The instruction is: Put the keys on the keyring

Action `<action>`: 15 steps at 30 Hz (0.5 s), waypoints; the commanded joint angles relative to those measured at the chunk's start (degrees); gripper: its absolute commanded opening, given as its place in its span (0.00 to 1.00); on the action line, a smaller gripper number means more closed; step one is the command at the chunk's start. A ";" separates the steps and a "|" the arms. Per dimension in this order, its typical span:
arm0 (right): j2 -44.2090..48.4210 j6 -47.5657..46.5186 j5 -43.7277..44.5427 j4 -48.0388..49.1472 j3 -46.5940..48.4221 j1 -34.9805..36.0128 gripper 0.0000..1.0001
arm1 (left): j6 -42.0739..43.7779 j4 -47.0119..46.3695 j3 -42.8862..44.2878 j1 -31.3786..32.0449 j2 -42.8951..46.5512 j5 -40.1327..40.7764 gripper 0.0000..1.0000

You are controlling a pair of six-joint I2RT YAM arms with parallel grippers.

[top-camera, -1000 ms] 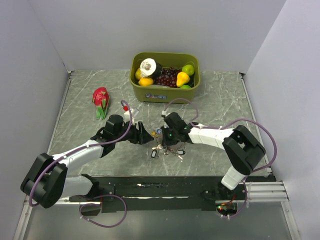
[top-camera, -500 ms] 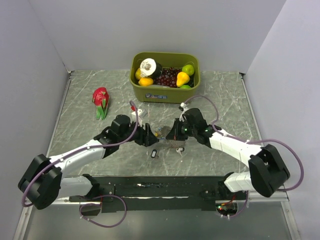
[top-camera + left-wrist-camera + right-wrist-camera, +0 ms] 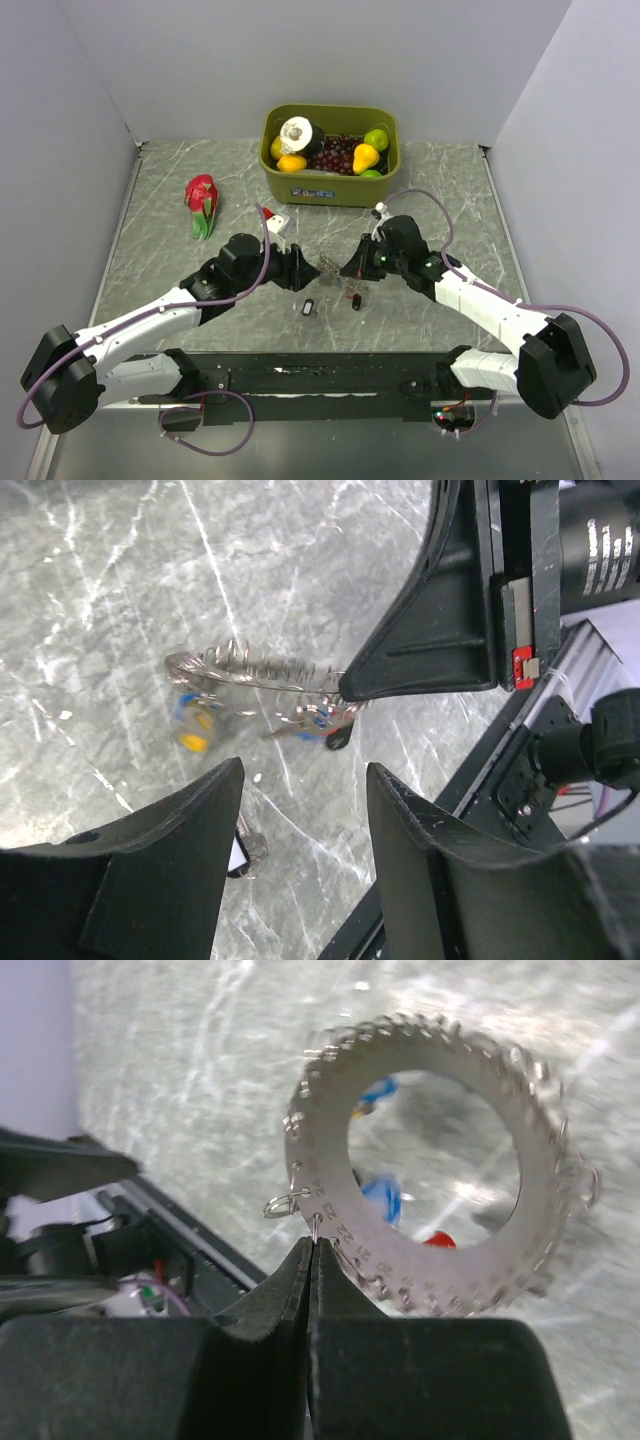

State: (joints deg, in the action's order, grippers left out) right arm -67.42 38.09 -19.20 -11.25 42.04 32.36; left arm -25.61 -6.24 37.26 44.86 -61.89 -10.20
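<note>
My right gripper (image 3: 348, 268) (image 3: 313, 1245) is shut on a small wire loop at the rim of the keyring (image 3: 328, 263) (image 3: 430, 1160), a flat grey numbered ring edged with small loops, held above the table. Blue and red key heads (image 3: 383, 1198) show blurred behind it. In the left wrist view the keyring (image 3: 255, 668) is edge-on, with blue-and-yellow keys (image 3: 193, 720) and a blue, red and black cluster (image 3: 320, 723) hanging from it. My left gripper (image 3: 304, 272) (image 3: 303, 780) is open and empty just left of the ring. A black key (image 3: 308, 307) (image 3: 236, 852) lies on the table.
A green bin (image 3: 330, 188) of fruit stands at the back centre. A red dragon fruit (image 3: 201, 197) lies at the back left. A small white and red object (image 3: 275, 220) sits behind the left wrist. A black rail (image 3: 300, 370) runs along the near edge.
My right gripper has moved right and up from the key pile, carrying the keyring with keys hanging. My left arm has reached further right toward it. One key stayed on the table.
</note>
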 commanded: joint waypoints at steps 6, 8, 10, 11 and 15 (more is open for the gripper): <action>1.85 2.16 15.42 -6.07 -4.85 -0.63 0.00 | -0.15 0.27 0.37 1.02 1.42 3.69 0.59; 1.06 2.61 16.30 -6.68 -5.39 -0.54 0.00 | -0.41 0.17 0.10 1.10 1.59 3.78 0.59; -0.68 3.57 16.21 -5.81 -6.18 -0.63 0.00 | -0.41 0.09 0.01 1.11 1.51 3.69 0.60; -1.39 3.84 15.34 -5.02 -6.44 -0.63 0.00 | -0.32 -0.09 -0.08 1.11 1.42 3.69 0.60; -5.96 4.02 8.84 0.86 -6.98 -0.37 0.00 | -0.32 0.00 0.01 1.11 0.54 4.04 0.61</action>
State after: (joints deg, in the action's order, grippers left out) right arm -70.24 40.75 -6.61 -16.80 35.11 32.21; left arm -25.76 -5.06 37.17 45.63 -61.69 -7.18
